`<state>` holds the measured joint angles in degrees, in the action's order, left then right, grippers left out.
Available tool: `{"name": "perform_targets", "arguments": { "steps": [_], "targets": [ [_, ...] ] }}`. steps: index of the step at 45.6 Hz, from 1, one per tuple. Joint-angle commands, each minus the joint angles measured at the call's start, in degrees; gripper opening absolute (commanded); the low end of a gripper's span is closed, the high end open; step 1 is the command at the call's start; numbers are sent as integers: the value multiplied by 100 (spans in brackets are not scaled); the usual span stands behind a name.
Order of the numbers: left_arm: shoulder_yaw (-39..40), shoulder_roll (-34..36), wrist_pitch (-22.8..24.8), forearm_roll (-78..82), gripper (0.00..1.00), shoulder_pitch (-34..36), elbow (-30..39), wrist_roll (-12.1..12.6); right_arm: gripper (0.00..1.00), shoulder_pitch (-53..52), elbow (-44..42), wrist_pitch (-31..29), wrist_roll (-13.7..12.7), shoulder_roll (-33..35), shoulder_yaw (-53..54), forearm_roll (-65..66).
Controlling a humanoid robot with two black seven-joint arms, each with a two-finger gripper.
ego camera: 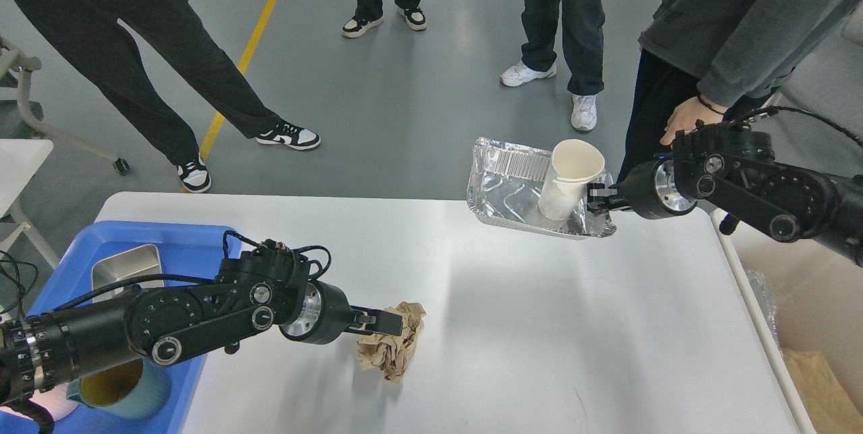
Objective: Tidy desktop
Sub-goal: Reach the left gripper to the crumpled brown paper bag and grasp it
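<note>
The white desktop (539, 326) fills the lower view. A crumpled ball of brown paper (392, 353) lies on it near the front. My left gripper (390, 321) reaches in from the left and is just above that ball; its fingers merge into one dark shape. Over the far edge, a foil tray (502, 191) hangs tilted above the table, with my right gripper (597, 198) shut on its right rim. A white paper cup (570, 178) stands leaning inside the tray, next to the gripper.
A blue tray (202, 238) at the left holds a metal box (125, 265) and a teal mug (121, 383), partly hidden by my left arm. Several people stand beyond the far edge, and one's hand (684, 117) is close to my right arm. A brown bag (819, 380) lies off the right edge.
</note>
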<state>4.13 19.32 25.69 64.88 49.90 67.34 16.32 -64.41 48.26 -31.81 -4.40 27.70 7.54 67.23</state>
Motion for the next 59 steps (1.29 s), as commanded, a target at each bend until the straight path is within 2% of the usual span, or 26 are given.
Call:
{"name": "perform_targets", "arguments": {
  "steps": [1,10,19,23,30,34,35,39,46,54,59],
  "targets": [
    [0,-253,-3,86,92,-86,-247,21,0,7,-1,8,0,8,2,0],
    [9,-516,-12,385,89,-253,-538,21,0,43,17,8,0,34,10,0],
    [9,-552,-12,482,75,-271,-564,117,0,60,61,17,0,95,19,0],
    [0,-622,-3,499,66,-271,-564,196,0,78,61,25,0,95,19,0],
    [0,-649,15,499,59,-262,-617,293,0,95,69,34,0,95,28,0],
    [0,-649,59,491,48,-262,-617,328,0,104,69,34,0,95,28,0],
    [9,-649,76,491,41,-262,-617,337,0,95,69,34,0,95,28,0],
    [9,-640,94,482,21,-262,-617,337,0,95,69,34,0,95,28,0],
    [27,-640,234,473,3,-209,-608,337,0,95,69,34,0,95,28,0],
    [219,-526,647,403,2,-113,-407,408,0,95,61,34,9,95,28,0],
    [571,-359,1016,376,2,2,-99,556,0,95,61,34,0,87,37,0]
  ]
}}
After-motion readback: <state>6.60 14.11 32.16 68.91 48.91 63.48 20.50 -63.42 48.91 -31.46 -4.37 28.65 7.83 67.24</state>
